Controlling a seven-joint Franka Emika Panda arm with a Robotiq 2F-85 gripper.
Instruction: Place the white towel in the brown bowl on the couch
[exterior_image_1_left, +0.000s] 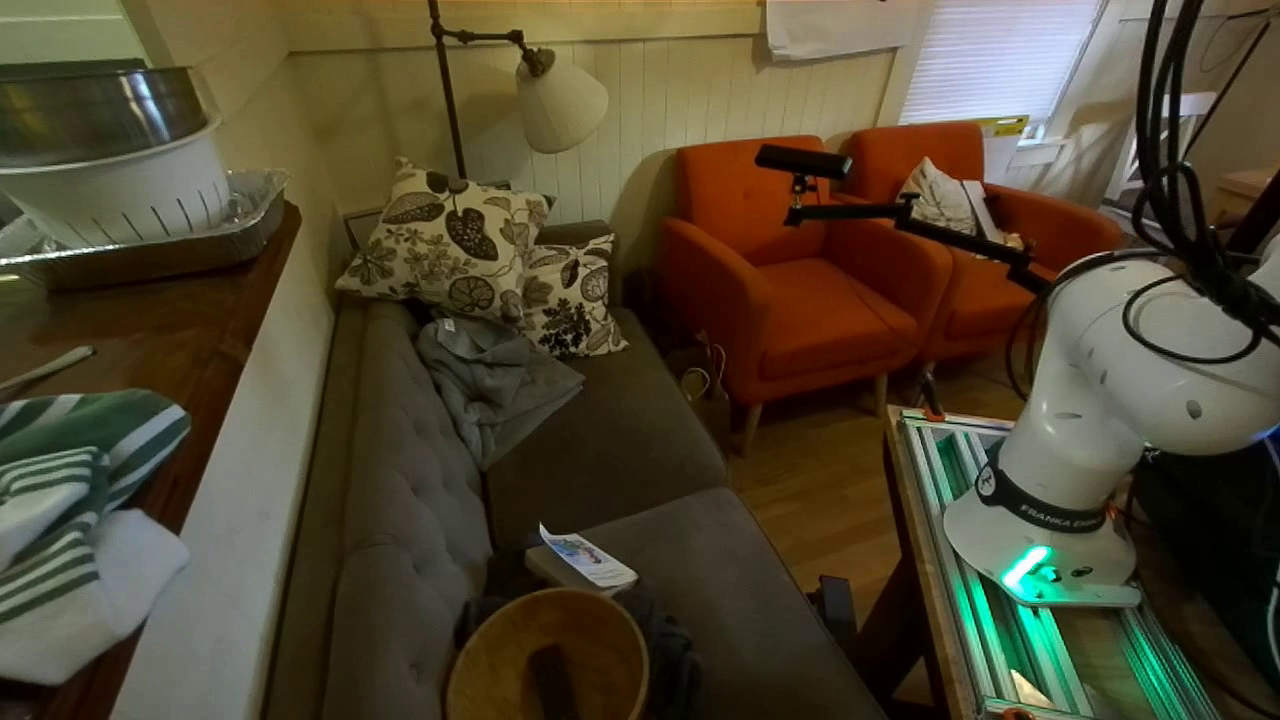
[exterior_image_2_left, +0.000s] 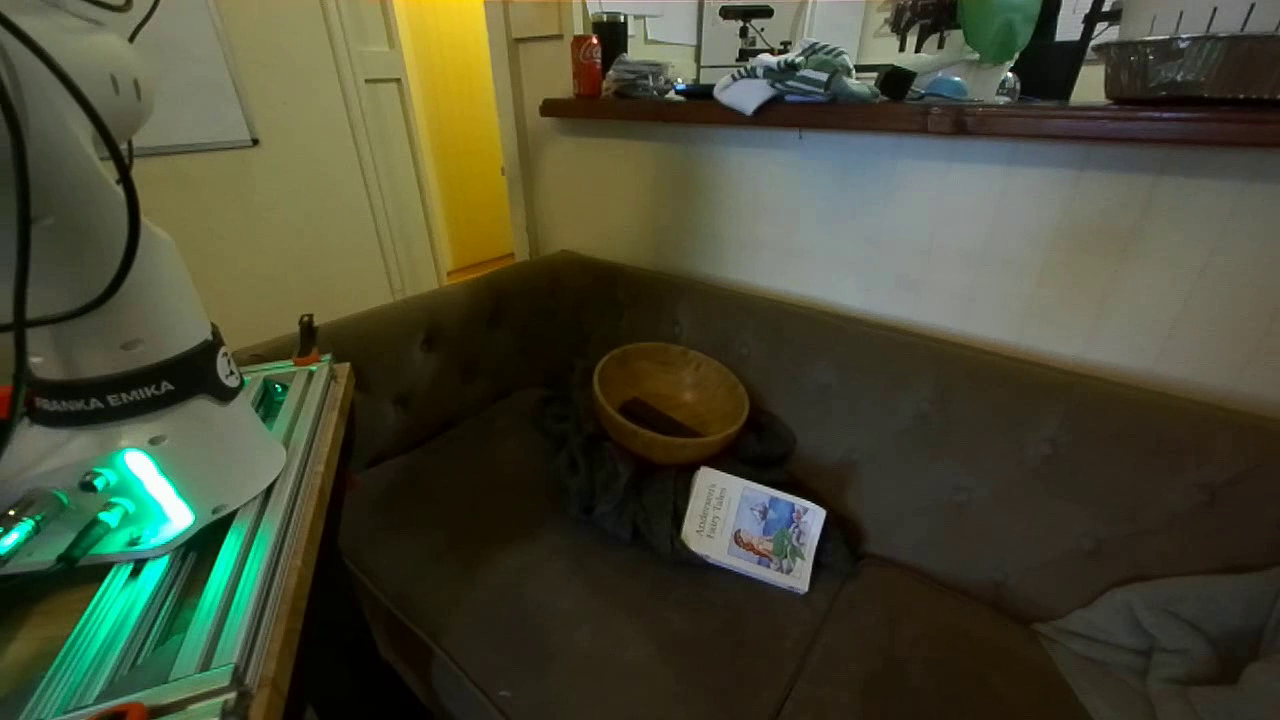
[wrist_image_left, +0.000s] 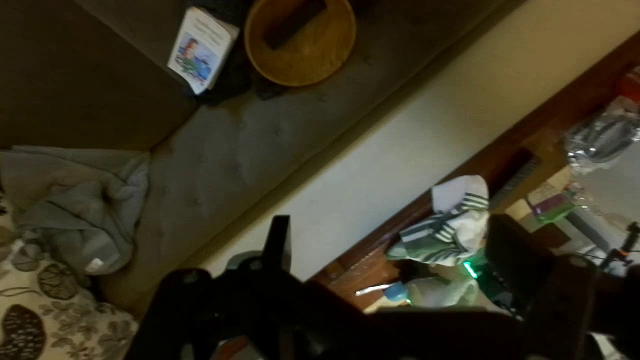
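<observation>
The white towel with green stripes (wrist_image_left: 450, 225) lies crumpled on the wooden ledge behind the couch; it also shows in both exterior views (exterior_image_1_left: 90, 530) (exterior_image_2_left: 790, 75). The brown wooden bowl (exterior_image_2_left: 690, 375) sits upright on the couch (exterior_image_2_left: 520, 600) with a dark oblong object in it; the bowl also shows in the wrist view (wrist_image_left: 320, 57) and, cut by the bottom edge, in an exterior view (exterior_image_1_left: 500, 650). My gripper (wrist_image_left: 392, 220) is open, its fingers wide apart. In the wrist view the towel appears between the fingers, apart from them. The gripper is outside both exterior views.
A book (exterior_image_2_left: 755, 530) lies beside the bowl on dark cloth. A grey blanket (exterior_image_1_left: 490, 380) and patterned pillows (exterior_image_1_left: 450, 240) are farther along the couch. The ledge (exterior_image_2_left: 660, 112) also holds a red can (exterior_image_2_left: 587, 65), a foil pan (exterior_image_1_left: 150, 255) and a white colander (exterior_image_1_left: 120, 195).
</observation>
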